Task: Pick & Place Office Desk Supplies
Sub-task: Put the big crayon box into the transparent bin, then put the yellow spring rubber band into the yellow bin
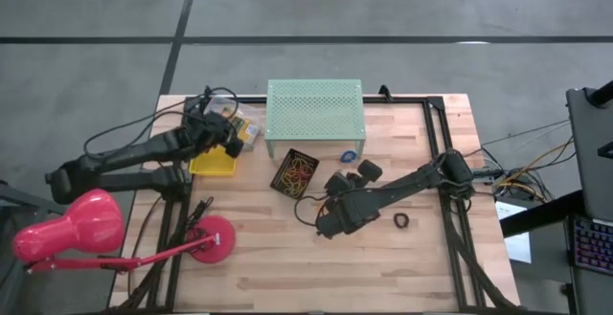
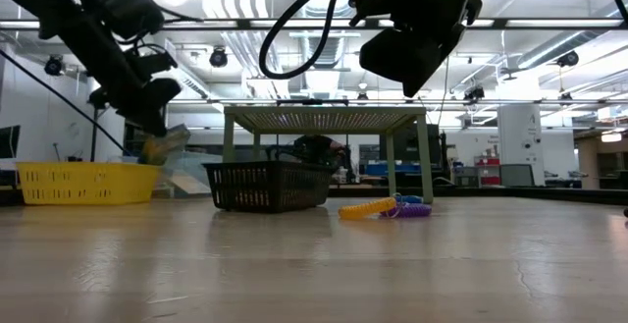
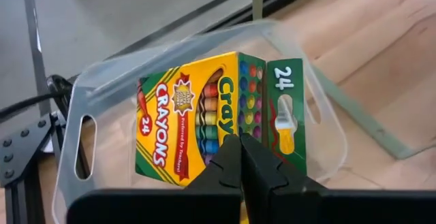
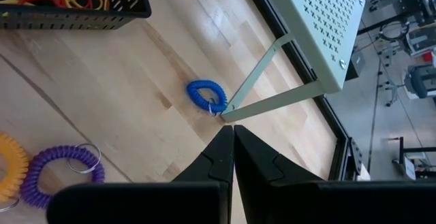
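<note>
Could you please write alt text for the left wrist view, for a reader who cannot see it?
A yellow and green box of 24 crayons lies inside a clear plastic bin on the wooden table. The left gripper points at the box from close by, its two dark fingers shut together with nothing between them.

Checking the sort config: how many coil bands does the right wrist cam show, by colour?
Blue coil band: 1
Purple coil band: 1
Yellow coil band: 1, cut off by the picture's edge
Total: 3
</note>
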